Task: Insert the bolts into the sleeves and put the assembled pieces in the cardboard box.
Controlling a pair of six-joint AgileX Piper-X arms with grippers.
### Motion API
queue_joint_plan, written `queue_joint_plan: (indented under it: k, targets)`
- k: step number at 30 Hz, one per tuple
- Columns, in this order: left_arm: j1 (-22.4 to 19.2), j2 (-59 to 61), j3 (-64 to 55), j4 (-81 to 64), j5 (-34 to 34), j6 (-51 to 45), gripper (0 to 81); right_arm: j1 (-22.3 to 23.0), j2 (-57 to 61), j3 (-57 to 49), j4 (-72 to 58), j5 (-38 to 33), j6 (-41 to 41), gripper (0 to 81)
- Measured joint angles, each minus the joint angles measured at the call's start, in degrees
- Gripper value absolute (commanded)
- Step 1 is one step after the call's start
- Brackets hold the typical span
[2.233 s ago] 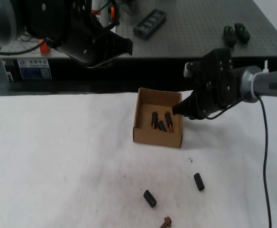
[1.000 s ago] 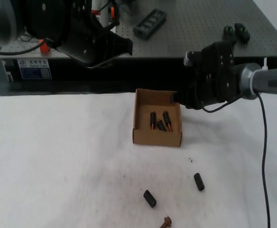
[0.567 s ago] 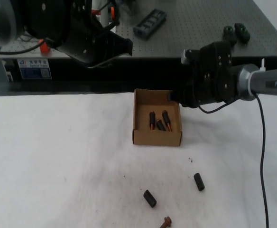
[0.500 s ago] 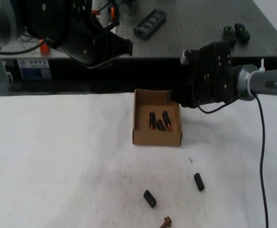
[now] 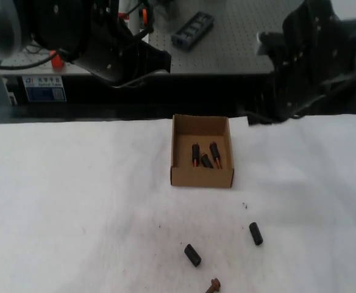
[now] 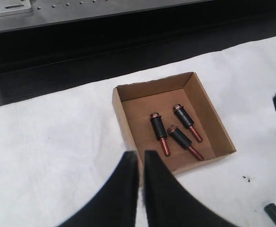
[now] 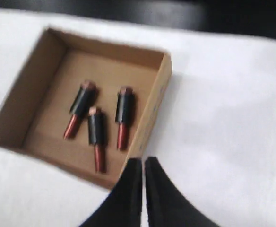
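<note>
Beyond the cardboard box [image 5: 202, 178] hang the right gripper [image 7: 141, 161] and the left gripper [image 6: 141, 156], each pinched nearly closed on nothing. Three assembled pieces [image 5: 206, 155] lie in the box. The loose parts sit on its near side — a sleeve [image 5: 256, 234] toward the right, lying roughly near-to-far, a second sleeve [image 5: 192, 254], then a bolt [image 5: 213, 284] — so we judge the right gripper nearer.

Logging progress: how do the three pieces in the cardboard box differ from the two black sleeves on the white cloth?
The boxed pieces each carry a copper-coloured bolt, head and shank showing; the loose sleeves show no bolt. The boxed pieces lie close together inside the cardboard box; the loose sleeves lie apart on the white cloth. Both are black sleeves lying on their sides.
</note>
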Motion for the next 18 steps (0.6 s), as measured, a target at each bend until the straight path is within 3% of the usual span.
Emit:
queue_joint_plan:
  k: [3, 8, 14, 18]
  targets:
    - [0.0, 0.0, 0.0, 0.4, 0.0, 0.0, 4.1, 0.8, -1.5, 0.0, 8.0, 0.1, -2.1, 34.7]
    - [0.0, 0.0, 0.0, 1.6, 0.8, 0.0, 4.1, 3.7, -1.9, 1.0, 21.7, 3.4, -3.7, 30.7]
    - [0.0, 0.0, 0.0, 3.1, 1.3, 0.0, 4.1, 5.8, -1.9, 4.8, 23.1, 6.7, -3.9, 29.9]
    - [0.0, 0.0, 0.0, 3.0, 1.7, 0.0, 4.1, 7.3, -1.9, 13.1, 17.9, 7.3, -1.9, 29.9]
